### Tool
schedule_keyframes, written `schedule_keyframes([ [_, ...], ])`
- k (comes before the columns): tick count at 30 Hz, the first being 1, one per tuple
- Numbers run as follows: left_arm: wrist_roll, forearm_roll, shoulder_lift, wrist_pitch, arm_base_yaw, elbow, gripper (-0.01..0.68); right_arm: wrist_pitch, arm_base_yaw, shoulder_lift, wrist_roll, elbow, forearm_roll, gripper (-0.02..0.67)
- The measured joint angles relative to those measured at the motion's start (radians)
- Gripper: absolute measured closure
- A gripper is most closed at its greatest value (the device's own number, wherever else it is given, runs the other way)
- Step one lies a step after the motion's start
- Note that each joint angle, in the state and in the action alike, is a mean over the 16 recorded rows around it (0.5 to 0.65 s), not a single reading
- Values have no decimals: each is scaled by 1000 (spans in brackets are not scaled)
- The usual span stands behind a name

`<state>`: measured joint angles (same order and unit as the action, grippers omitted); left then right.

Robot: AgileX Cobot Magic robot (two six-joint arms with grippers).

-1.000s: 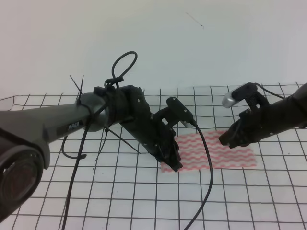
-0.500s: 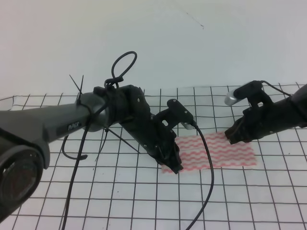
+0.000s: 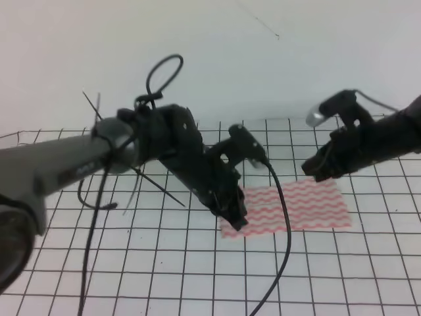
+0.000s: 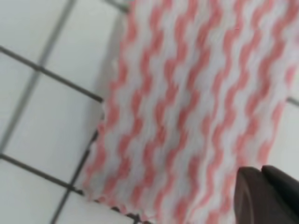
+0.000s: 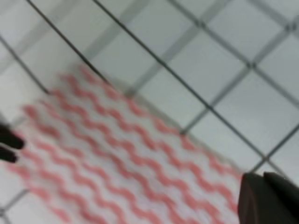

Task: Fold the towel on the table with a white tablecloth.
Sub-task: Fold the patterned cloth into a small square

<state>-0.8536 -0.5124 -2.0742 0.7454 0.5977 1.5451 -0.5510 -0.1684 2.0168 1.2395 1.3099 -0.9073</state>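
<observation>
Though label-free, towel [image 3: 299,207] on white tablecloth [image 3: 164,263]

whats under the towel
The white tablecloth, its black grid running out from every towel edge. The grid beneath the towel is covered, and its left edge partly hides behind the left hand.

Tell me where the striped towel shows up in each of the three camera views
Exterior high: the towel lies flat right of centre, between the two arms.
Left wrist: it fills the middle and right, one frayed edge at lower left.
Right wrist: it spreads across the lower left.
Shared landmark: the black grid lines of the white tablecloth.
</observation>
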Motion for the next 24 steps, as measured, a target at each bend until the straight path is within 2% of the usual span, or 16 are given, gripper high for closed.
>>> schedule_keyframes([
  [7, 37, 27, 135, 7, 0, -2, 673, -99, 18, -136, -169, 2, 107, 650],
  [13, 112, 73, 286, 14, 0, -6, 673, -139, 59, -235, -322, -89, 152, 649],
  [16, 159, 95, 368, 9, -5, -22, 673, -138, 81, -265, -359, -166, 120, 649],
  [24, 248, 76, 554, -46, -38, -109, 673, -90, 118, -297, -344, -368, -65, 626],
])
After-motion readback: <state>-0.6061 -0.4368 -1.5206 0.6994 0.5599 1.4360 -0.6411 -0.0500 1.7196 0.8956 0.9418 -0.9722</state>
